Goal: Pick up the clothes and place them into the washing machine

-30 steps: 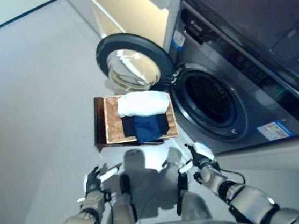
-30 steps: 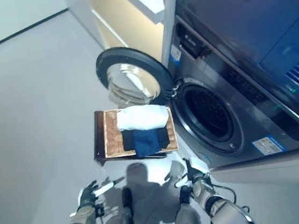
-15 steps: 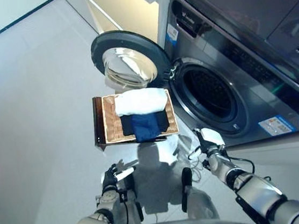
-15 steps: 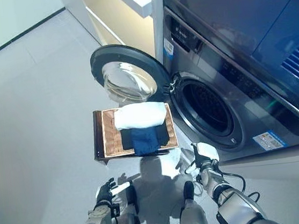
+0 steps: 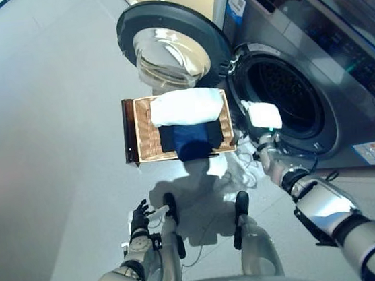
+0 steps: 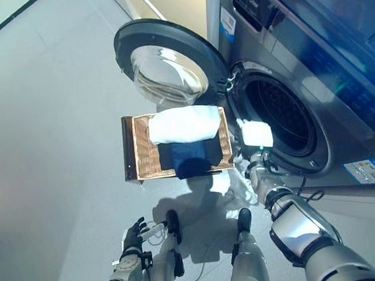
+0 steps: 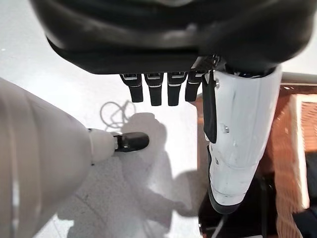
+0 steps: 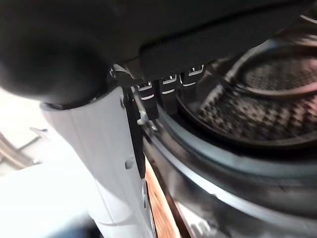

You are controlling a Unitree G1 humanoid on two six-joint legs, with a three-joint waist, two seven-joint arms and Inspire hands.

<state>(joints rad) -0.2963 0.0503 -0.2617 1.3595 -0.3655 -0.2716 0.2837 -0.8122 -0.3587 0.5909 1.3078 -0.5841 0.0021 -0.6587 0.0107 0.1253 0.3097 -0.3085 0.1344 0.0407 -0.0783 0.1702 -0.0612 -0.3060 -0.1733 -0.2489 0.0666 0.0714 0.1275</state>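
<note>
A folded white cloth and a dark blue cloth lie in the shallow wicker basket on a low dark brown box. The washing machine's drum stands open to the basket's right, with its round door swung out behind the basket. My right hand is open and empty, raised between the basket's right edge and the drum's rim; its wrist view shows the drum close past the fingers. My left hand is open and empty, low above the floor in front of the basket.
The light grey floor spreads out to the left of the basket. The machine's dark front panel runs along the right. A pale cabinet stands behind the door. The left wrist view shows the basket's wicker side.
The camera has tilted and the whole picture has shifted. My right hand has moved forward to beside the basket's right edge, at the drum's rim. My left hand stays low.
</note>
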